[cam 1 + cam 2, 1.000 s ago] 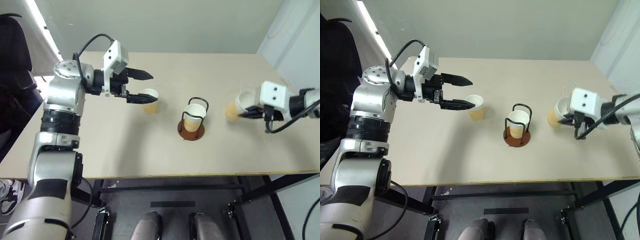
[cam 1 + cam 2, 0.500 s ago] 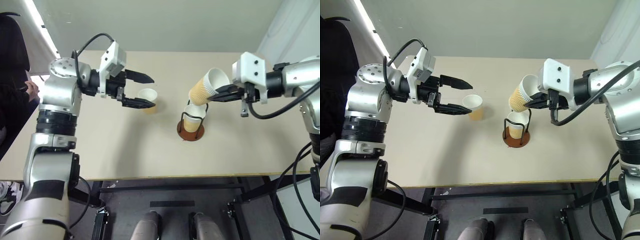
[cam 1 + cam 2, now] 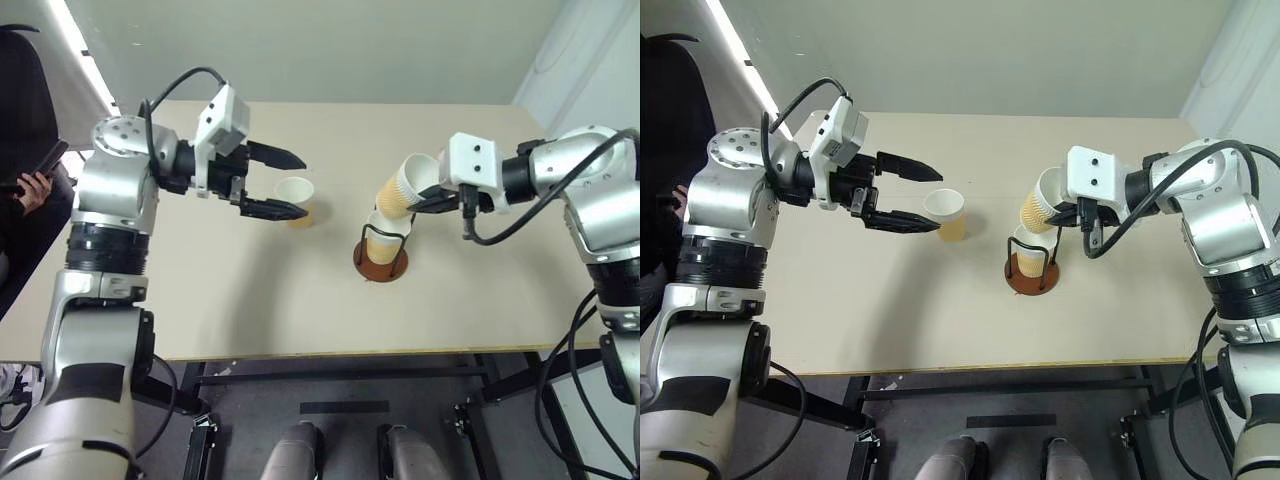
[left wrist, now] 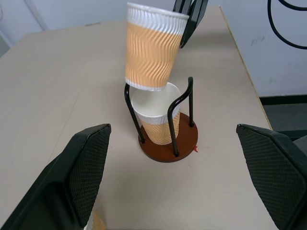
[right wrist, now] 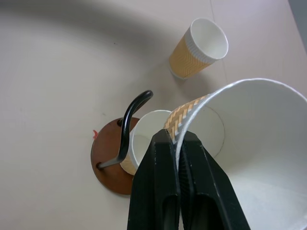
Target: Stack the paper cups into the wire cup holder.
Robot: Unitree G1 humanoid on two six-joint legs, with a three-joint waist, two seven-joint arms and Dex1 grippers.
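Observation:
The wire cup holder (image 3: 383, 266) stands mid-table with one paper cup (image 3: 379, 244) upright inside its black loops. My right gripper (image 5: 178, 140) is shut on the rim of a second paper cup (image 3: 402, 187). This cup hangs tilted, its base just over the mouth of the cup in the holder. A third paper cup (image 3: 297, 201) stands upright on the table to the holder's left. My left gripper (image 3: 302, 184) hovers open beside and above this third cup, pointing toward the holder, with nothing between its fingers (image 4: 88, 165).
The beige table (image 3: 250, 300) has bare room in front of and around the holder. Its front edge runs near me. A person's hand (image 3: 30, 188) holding a dark phone shows at the far left, off the table.
My right arm has carried its cup left, from the table's right side to just over the holder, and lowered it slightly in the last half second. The left gripper stays open in place.

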